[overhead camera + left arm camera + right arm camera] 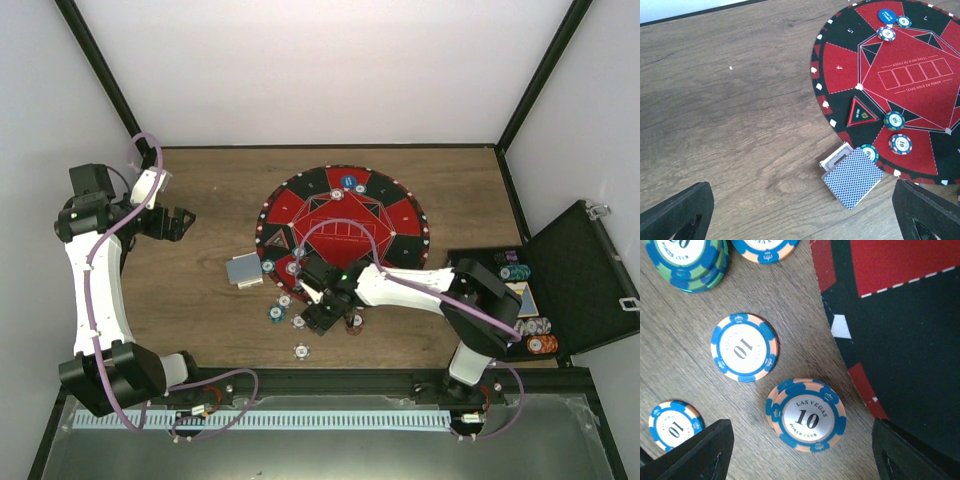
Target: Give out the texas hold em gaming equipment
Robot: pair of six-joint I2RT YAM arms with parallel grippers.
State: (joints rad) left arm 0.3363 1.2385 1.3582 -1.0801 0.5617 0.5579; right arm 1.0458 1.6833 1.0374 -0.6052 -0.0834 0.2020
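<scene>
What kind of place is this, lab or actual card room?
Likely a lab robot cell: white walls in a black frame, two arms mounted on the black rail along the wooden table, poker mat staged on it.

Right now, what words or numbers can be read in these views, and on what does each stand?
"LAS VEGAS 10 POKER CLUB": top of the blue-and-peach stack on the wood.
"10": single chip lying flat.
"10": lower-left chip.
"POKER CLUB": cropped stack, top left.
"TEXAS HOLD EM POKER": mat.
Too blurred to read: blue button disc, triangle marker.
</scene>
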